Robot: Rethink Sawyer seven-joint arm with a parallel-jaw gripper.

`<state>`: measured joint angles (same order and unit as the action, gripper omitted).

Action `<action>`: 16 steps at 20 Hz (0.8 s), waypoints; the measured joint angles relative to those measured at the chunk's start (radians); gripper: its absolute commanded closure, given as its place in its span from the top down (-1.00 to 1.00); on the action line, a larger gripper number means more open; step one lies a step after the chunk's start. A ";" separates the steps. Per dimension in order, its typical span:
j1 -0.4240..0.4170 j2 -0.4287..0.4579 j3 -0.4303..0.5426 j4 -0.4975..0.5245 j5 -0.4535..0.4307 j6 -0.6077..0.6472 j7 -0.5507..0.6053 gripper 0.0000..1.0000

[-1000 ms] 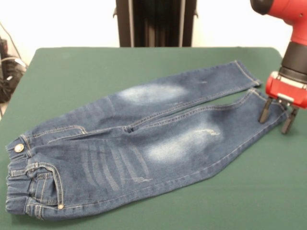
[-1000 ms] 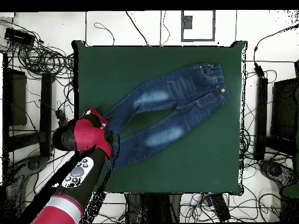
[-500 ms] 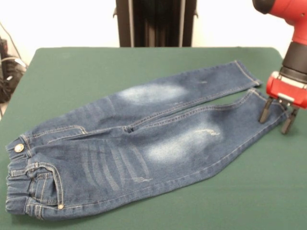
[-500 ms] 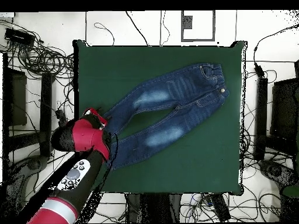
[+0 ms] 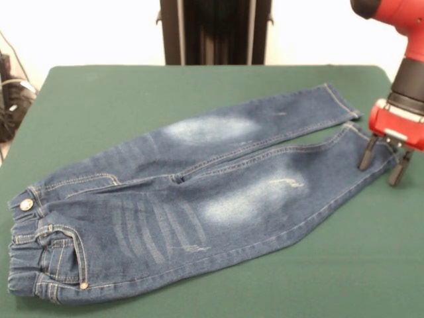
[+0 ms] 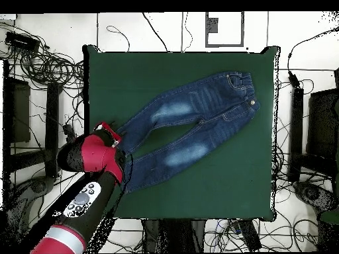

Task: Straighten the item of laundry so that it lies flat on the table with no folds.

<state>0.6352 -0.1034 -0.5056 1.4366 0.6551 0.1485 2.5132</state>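
The dark blue jeans point(image 5: 199, 192) lie spread on the green table point(image 5: 99, 99), waistband at the near left, both legs reaching to the far right. Pale faded patches show on each leg. In the overhead view the jeans point(image 6: 189, 119) run diagonally from the waistband at upper right to the hems at lower left. My gripper point(image 5: 383, 165) hangs at the right, over the hem of the nearer leg. Its two black fingers point(image 5: 366, 154) stand apart and hold nothing. In the overhead view my red arm point(image 6: 96, 155) covers the hem ends.
The black pedestal point(image 5: 215, 30) stands behind the table's far edge. Cables and dark equipment point(image 6: 40, 66) lie on the floor around the table. The table's right edge is close to my gripper in the front view.
The arm has shifted very slightly; the gripper stays at the leg hem. The jeans have not moved.
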 measured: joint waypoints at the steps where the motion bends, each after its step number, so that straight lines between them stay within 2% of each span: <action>1: 0.005 0.005 -0.006 -0.001 0.015 0.002 0.000 1.00; 12: 0.091 0.122 -0.151 -0.085 0.179 0.097 0.045 1.00; 16: 0.099 0.168 -0.196 -0.157 0.231 0.128 0.103 1.00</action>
<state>0.7347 0.0646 -0.7019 1.2799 0.8859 0.2768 2.6164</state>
